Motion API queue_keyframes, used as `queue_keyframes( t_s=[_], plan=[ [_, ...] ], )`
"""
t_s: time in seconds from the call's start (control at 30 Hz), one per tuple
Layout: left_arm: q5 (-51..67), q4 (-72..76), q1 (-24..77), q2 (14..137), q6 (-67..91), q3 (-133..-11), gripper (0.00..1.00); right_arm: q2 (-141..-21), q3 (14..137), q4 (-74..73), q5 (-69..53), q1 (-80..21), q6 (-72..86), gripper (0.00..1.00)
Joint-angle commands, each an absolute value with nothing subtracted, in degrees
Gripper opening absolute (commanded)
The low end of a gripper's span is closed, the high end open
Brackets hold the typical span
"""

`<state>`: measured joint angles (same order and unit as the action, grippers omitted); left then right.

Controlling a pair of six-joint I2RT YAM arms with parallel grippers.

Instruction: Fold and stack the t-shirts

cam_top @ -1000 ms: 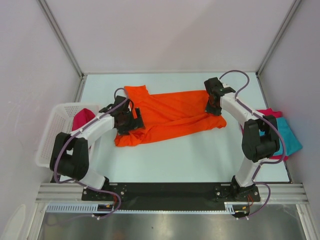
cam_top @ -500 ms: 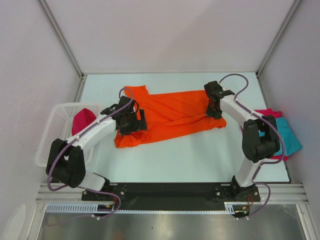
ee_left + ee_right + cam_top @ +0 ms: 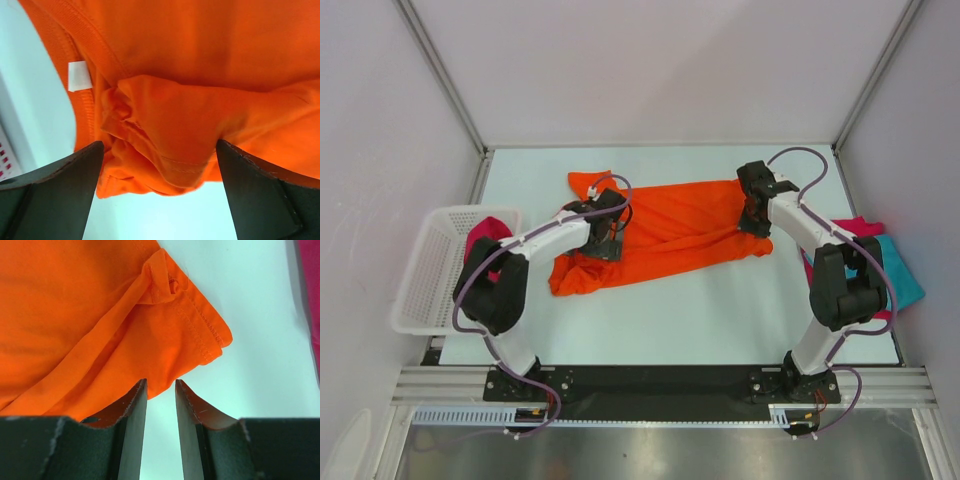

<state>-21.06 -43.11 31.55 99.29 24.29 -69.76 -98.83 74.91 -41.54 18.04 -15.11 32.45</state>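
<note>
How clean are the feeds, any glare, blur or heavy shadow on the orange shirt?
Top external: even light, no glare on the orange t-shirt, only faint shadows beside it. Left wrist: folds and white label sharp; left gripper near-black, little detail. Right wrist: hem stitching crisp; pink-red t-shirt at the right edge blurred.

An orange t-shirt (image 3: 665,230) is seen spread, rumpled, across the middle of the worktop (image 3: 720,310). The left gripper (image 3: 604,243) is placed over its left part and the right gripper (image 3: 754,222) at its right edge; whether either's jaws touch the cloth cannot be made out. A crimson tee (image 3: 485,240) is held in the white basket (image 3: 425,285).
</note>
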Motion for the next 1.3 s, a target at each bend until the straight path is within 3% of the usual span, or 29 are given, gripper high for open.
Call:
queue_keyframes(
  t_s=[0.0, 0.4, 1.0, 1.27],
  plan=[
    [-28.56, -44.74, 32.96, 101.59, 20.83, -71.89, 0.99, -96.59, 75.06, -40.34, 18.81, -15.12, 32.08, 0.34],
    [-26.72, -39.29, 40.60, 100.37, 13.36, -71.02, 1.00, -96.33, 74.88, -40.69, 18.98, -15.29, 32.17, 0.34],
    [-29.61, -37.88, 40.34, 102.65, 13.09, -68.82, 1.00, -96.06, 74.62, -41.05, 19.60, -15.56, 32.17, 0.34],
    [-29.71, -38.67, 39.81, 104.24, 14.59, -68.82, 0.90, -95.63, 73.92, -40.78, 19.95, -15.38, 31.82, 0.30]
  ],
)
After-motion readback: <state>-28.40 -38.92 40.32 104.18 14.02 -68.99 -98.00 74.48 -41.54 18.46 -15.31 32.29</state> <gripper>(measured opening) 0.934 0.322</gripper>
